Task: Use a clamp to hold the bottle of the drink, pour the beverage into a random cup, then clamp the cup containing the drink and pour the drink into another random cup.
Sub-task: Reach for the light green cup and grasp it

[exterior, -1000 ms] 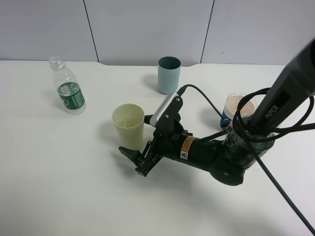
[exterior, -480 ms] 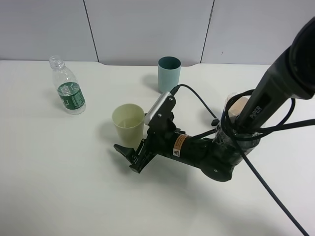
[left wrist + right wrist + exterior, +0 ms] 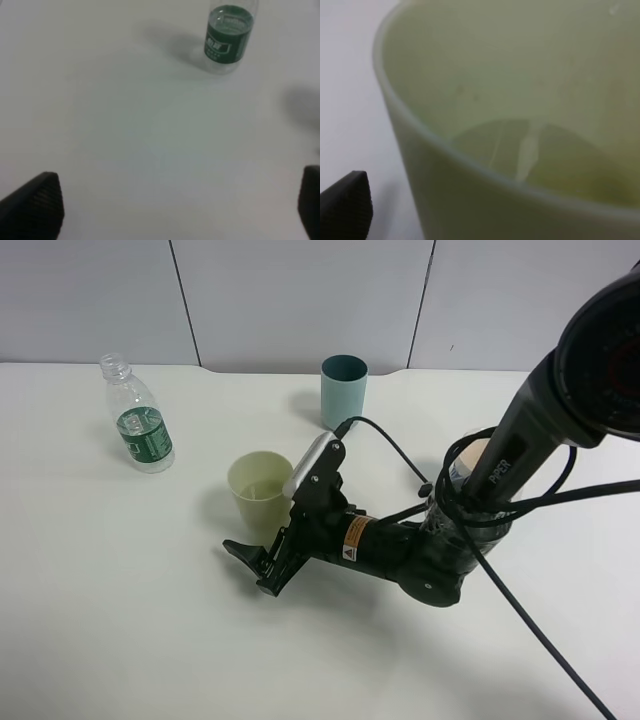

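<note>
A clear plastic bottle (image 3: 137,420) with a green label and no cap stands upright at the far left; it also shows in the left wrist view (image 3: 229,32). A pale yellow cup (image 3: 260,490) stands mid-table and fills the right wrist view (image 3: 520,125). A teal cup (image 3: 343,390) stands behind it. My right gripper (image 3: 268,540) is open, low at the yellow cup's front side, with one fingertip (image 3: 345,205) beside the cup wall. My left gripper (image 3: 172,210) is open and empty above bare table, well short of the bottle.
A white and blue tub (image 3: 470,455) stands at the right, partly hidden behind the right arm and its black cables (image 3: 400,450). The white table (image 3: 120,620) ends at a grey back wall.
My right gripper has moved left and closer to the yellow cup, its jaws still apart. The bottle and both cups have not moved.
</note>
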